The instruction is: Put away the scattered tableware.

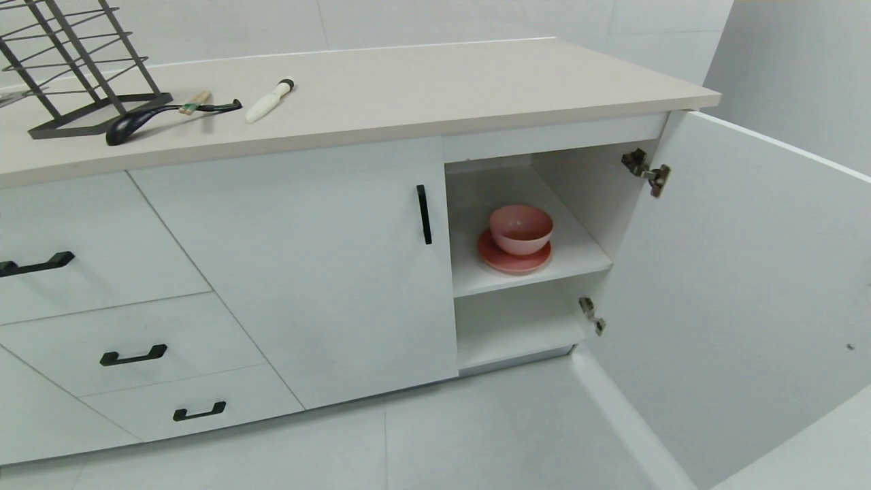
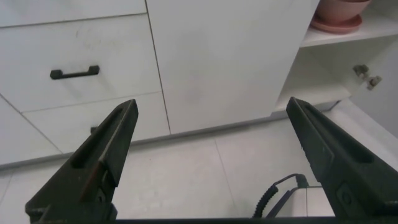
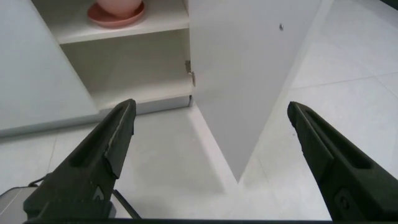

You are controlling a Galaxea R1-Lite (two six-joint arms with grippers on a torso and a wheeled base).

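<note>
1. A beige countertop (image 1: 435,88) is seen over a white cabinet (image 1: 306,272), with a white tiled wall (image 1: 476,20) behind it.
2. A dark wire rack (image 1: 80,117) is placed on the countertop at its left end.
3. Three drawers are found on the left side of the cabinet, each fitted with a black handle (image 1: 35,264) (image 1: 133,355) (image 1: 199,411).
4. The middle door is closed; a vertical black handle (image 1: 424,214) is fixed near its right edge.
5. The right door (image 1: 735,272) is swung wide open and is held by two metal hinges (image 1: 646,171) (image 1: 592,315).
6. Inside, an upper shelf (image 1: 578,262) and a bottom shelf (image 1: 510,327) are seen.
7. The floor (image 1: 476,435) is covered with pale tiles.
</note>
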